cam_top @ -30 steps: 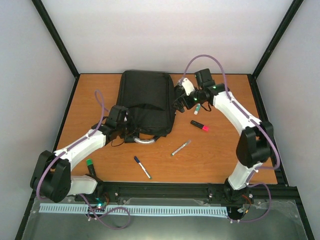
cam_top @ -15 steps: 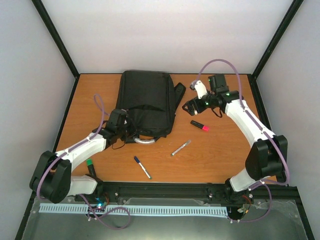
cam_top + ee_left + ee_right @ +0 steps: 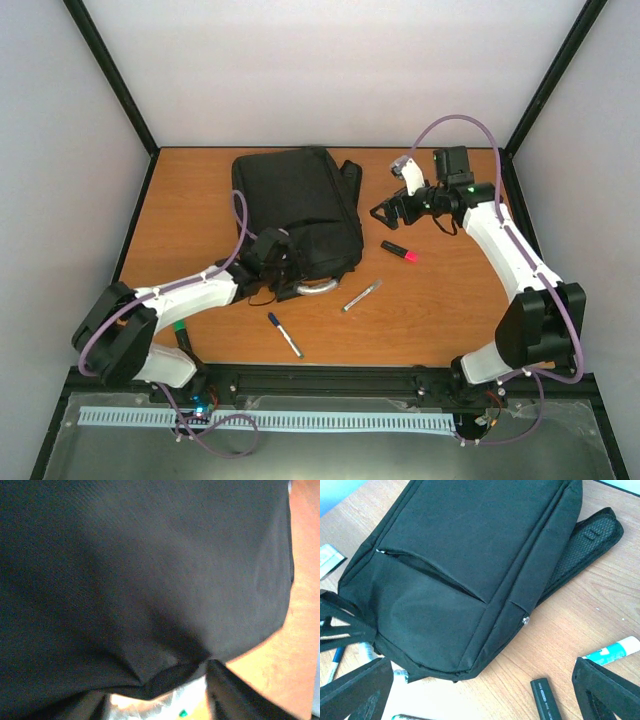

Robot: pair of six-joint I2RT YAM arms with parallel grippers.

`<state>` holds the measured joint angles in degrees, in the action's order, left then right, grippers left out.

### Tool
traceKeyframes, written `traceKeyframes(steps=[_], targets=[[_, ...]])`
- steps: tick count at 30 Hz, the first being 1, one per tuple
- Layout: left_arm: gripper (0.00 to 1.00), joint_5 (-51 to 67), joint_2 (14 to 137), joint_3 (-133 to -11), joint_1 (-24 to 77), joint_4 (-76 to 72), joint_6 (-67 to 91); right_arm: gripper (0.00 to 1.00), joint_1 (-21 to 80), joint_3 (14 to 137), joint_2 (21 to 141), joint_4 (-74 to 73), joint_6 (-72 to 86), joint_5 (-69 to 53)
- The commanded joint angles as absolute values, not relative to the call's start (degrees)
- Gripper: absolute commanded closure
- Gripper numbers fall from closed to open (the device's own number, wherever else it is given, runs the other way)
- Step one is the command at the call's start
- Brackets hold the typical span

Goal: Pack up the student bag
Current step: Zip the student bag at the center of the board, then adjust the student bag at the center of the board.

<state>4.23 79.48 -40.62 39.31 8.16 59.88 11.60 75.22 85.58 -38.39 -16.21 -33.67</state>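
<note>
Left side first: we find the left fingers (image 3: 272, 252) pressed against the near edge of the student bag (image 3: 296, 200). Black fabric fills their camera, so we cannot tell whether they grip. The bag lies flat at the far middle of the worktop (image 3: 440, 310), with its grey handle (image 3: 318, 289) nearest us. On the right, the right fingers (image 3: 386, 212) hang spread wide, empty, near the bag's side.

The whole table (image 3: 440, 320) is viewed from above its near edge. The left wrist view is filled at close range by the student bag (image 3: 150, 580). The right wrist view is aimed down on it from farther off. The bag is shared by all three.
</note>
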Motion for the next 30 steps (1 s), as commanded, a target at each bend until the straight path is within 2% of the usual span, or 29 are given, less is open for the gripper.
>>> traceKeyframes(steps=[1, 2, 3, 4, 8, 11, 16, 21, 23, 27, 30], targets=[[0.3, 4.8, 78.3, -43.8, 41.7, 13.3, 58.2, 0.0, 11.4, 77.6, 84.8, -44.2, -20.8, -34.6], [0.14, 5.1, 77.0, -43.9, 41.7, 14.9, 57.3, 0.0, 11.3, 76.9, 84.2, -44.4, -21.8, -34.1], [0.02, 5.7, 75.3, -43.9, 41.7, 16.5, 56.1, 0.0, 11.3, 76.0, 83.2, -44.2, -22.6, -33.4], [0.0, 6.0, 73.6, -44.1, 41.7, 18.6, 54.6, 0.0, 11.3, 75.1, 82.3, -44.1, -23.3, -32.7], [0.0, 4.3, 67.8, -49.1, 41.7, 32.6, 48.8, 0.0, 11.4, 72.7, 78.2, -43.8, -26.1, -30.1], [0.0, -1.1, 66.8, -54.8, 41.7, 40.2, 44.8, 0.0, 11.7, 72.0, 77.4, -43.1, -24.7, -21.5], [0.0, -11.0, 65.1, -58.8, 41.3, 39.1, 38.0, 0.0, 11.4, 71.9, 81.1, -45.0, -31.1, -16.8], [0.0, -9.0, 67.6, -62.6, 35.3, 35.7, 35.1, 0.19, 10.8, 72.1, 86.5, -47.9, -34.5, -17.9], [0.0, -11.7, 69.2, -64.3, 33.6, 35.9, 35.8, 0.28, 9.8, 72.7, 89.1, -49.2, -36.0, -17.8], [0.0, -21.1, 81.0, -76.9, 30.4, 50.3, 37.5, 0.32, 8.5, 71.0, 92.9, -46.7, -38.5, -14.0], [0.0, -16.9, 88.9, -80.2, 24.8, 53.5, 36.4, 0.37, 7.9, 70.0, 96.0, -45.2, -40.7, -11.6]])
